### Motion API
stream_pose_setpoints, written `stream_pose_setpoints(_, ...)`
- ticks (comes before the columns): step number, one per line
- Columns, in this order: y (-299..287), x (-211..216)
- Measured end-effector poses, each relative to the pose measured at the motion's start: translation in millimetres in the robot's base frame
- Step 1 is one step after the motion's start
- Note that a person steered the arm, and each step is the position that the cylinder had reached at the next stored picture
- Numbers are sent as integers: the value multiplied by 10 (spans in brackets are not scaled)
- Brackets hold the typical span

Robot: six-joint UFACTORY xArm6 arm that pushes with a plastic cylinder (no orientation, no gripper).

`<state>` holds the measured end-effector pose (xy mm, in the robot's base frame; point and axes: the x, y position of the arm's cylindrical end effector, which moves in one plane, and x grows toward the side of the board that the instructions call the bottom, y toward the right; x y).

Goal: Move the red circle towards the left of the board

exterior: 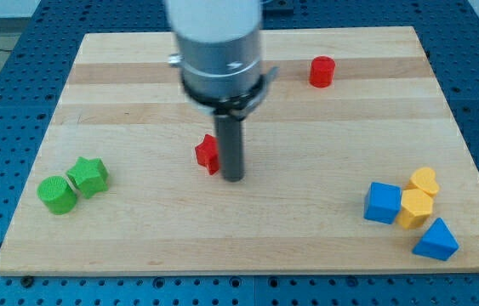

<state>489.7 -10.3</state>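
Wooden board (137, 102): red circle (322, 71) well apart, upper right of my tip (234, 178); no pincer.

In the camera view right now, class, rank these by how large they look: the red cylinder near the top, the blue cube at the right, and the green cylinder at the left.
1. Blue cube.
2. Green cylinder, close behind it.
3. Red cylinder; it lies farther up the board, so distance may shrink it.
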Motion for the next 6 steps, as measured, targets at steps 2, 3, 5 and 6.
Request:
stream_pose_setpoints(2, -1348, -140)
stream_pose_setpoints(3, -1370, -168)
stream_pose_setpoints(5, 897, -933)
stream_pose_setpoints(6, 1943, -1230)
